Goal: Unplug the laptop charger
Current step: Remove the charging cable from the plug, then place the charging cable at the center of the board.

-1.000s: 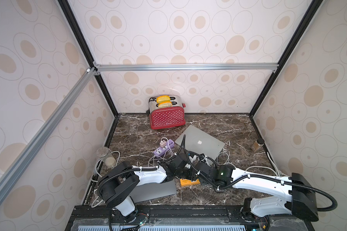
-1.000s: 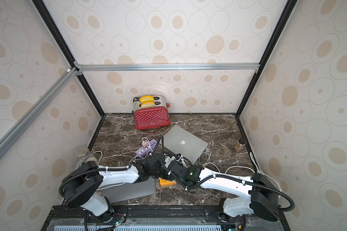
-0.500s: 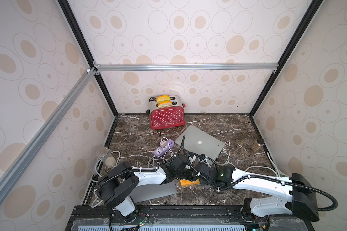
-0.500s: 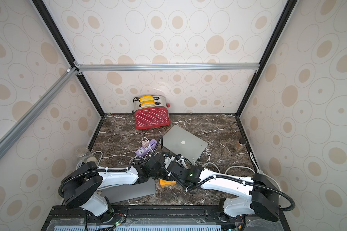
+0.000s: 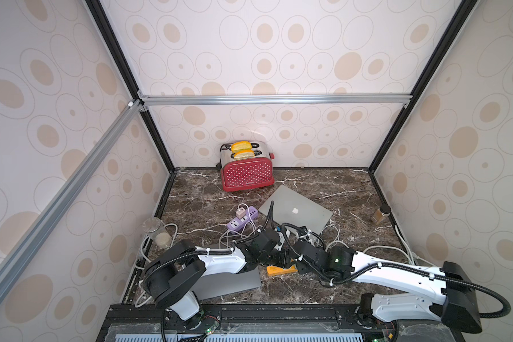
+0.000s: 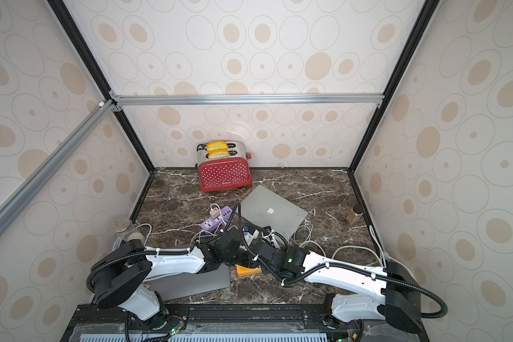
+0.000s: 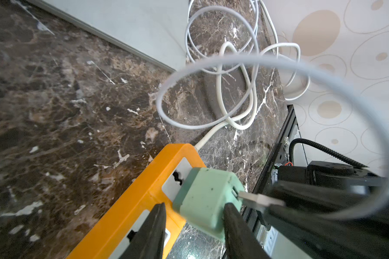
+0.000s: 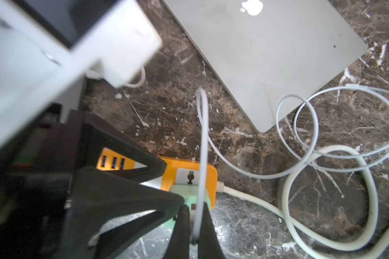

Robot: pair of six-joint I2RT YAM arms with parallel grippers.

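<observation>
A mint-green charger cube (image 7: 207, 201) sits plugged into an orange power strip (image 7: 130, 206) on the marble top. My left gripper (image 7: 194, 205) straddles the cube, one finger (image 7: 234, 224) pressed on its side, part open. My right gripper (image 8: 195, 208) is shut on the thin white cable (image 8: 202, 134) at its USB plug (image 7: 261, 200). The plug's metal tip shows at the cube's port. The cable loops toward the closed silver laptop (image 5: 296, 210). In both top views the two wrists meet over the orange strip (image 5: 280, 270) (image 6: 248, 271), hiding the cube.
A red toaster (image 5: 246, 174) stands at the back wall. A purple power strip (image 5: 243, 219), a glass jar (image 5: 157, 234), a spice jar (image 5: 381, 213) and a grey slab (image 5: 228, 284) lie around. A thick white cord (image 8: 301, 224) lies close by.
</observation>
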